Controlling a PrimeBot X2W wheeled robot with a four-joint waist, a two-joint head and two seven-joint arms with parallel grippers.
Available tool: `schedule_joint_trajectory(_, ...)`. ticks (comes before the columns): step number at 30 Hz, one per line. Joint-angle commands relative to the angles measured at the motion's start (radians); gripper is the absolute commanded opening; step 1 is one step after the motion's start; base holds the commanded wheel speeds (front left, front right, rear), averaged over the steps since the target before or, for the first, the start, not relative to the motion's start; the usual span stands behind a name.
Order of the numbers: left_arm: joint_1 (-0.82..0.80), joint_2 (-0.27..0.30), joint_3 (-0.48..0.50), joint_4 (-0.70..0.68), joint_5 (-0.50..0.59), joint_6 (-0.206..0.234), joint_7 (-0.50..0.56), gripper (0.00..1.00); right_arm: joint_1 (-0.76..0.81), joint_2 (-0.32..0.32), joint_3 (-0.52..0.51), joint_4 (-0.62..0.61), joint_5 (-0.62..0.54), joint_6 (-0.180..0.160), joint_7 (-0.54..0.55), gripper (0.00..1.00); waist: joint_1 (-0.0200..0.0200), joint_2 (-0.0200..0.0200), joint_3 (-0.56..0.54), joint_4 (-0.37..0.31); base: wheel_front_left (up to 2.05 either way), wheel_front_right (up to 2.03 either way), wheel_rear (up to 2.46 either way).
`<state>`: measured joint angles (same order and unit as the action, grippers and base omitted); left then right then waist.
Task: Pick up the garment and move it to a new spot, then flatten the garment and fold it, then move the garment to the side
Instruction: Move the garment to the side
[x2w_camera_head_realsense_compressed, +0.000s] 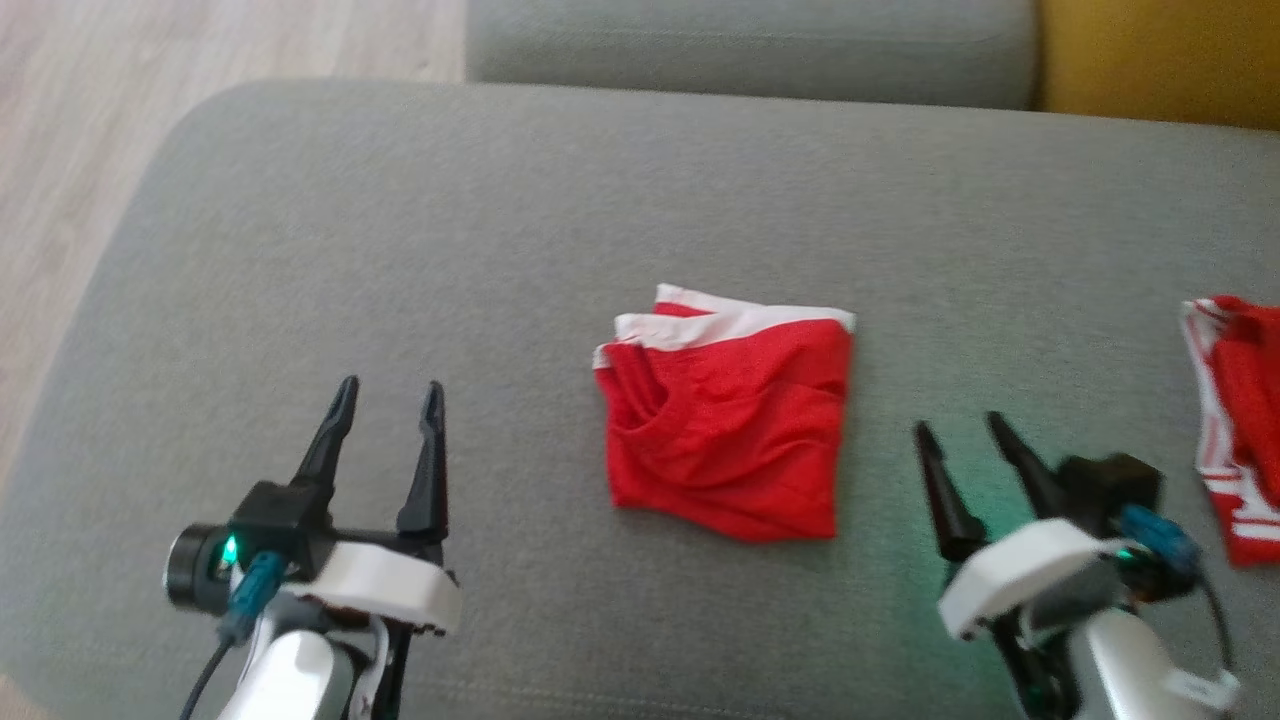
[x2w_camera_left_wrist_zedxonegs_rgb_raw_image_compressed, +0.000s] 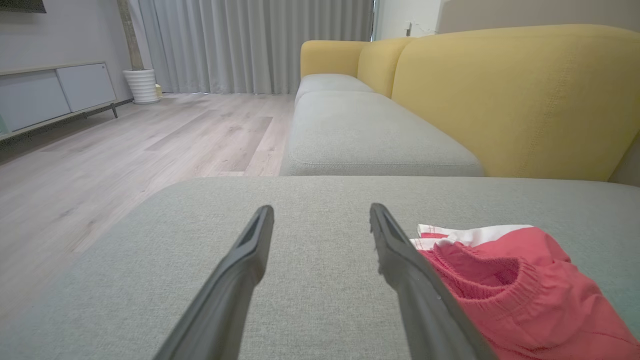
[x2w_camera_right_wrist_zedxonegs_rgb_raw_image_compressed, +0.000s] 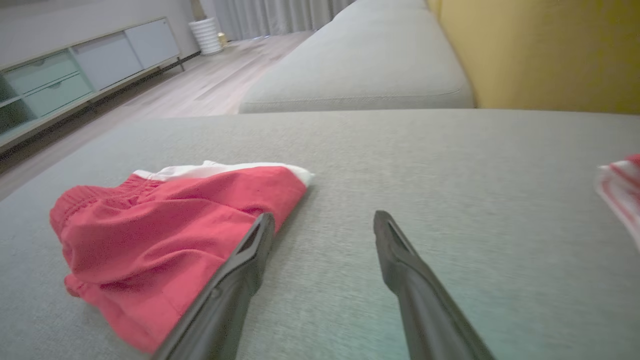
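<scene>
Your left gripper (x2w_camera_head_realsense_compressed: 389, 388) sat nearest the head camera at the lower left, its two fingers spread apart with nothing between them; your right gripper (x2w_camera_head_realsense_compressed: 957, 423), at the lower right, had its fingers parted too and empty; between the two, touching neither, you had the folded, white-banded red garment (x2w_camera_head_realsense_compressed: 728, 420) lying on the grey cushion (x2w_camera_head_realsense_compressed: 400, 230); another red-and-white cloth (x2w_camera_head_realsense_compressed: 1235, 430) lay well off to the right.

light: bright, even | shadows: faint beside garment (x2w_camera_head_realsense_compressed: 725, 420) | head view: soft blur | wrist edges: stretched
</scene>
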<state>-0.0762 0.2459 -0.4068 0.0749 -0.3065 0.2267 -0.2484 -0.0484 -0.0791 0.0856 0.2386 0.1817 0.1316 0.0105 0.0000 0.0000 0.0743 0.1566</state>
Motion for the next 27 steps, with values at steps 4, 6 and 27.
schedule_joint_trajectory(4,-0.077,-0.01,0.033,-0.014,0.012,-0.016,-0.013,1.0,-0.103,0.012,0.08,0.094,0.032,-0.001,0.0,1.0,0.0,0.0,0.044,0.057,0.0,0.0,0.0)
schedule_joint_trajectory(6,-0.089,-0.021,0.035,-0.014,0.017,-0.021,-0.013,1.0,-0.135,0.019,0.105,0.174,0.052,-0.001,0.022,1.0,0.0,0.0,0.056,0.07,0.0,0.0,0.0)
schedule_joint_trajectory(27,-0.089,-0.086,0.126,-0.031,0.08,-0.071,-0.013,1.0,-0.275,-0.014,0.276,0.372,0.175,-0.001,0.089,0.0,0.0,0.0,0.086,-0.017,0.0,0.0,0.0)
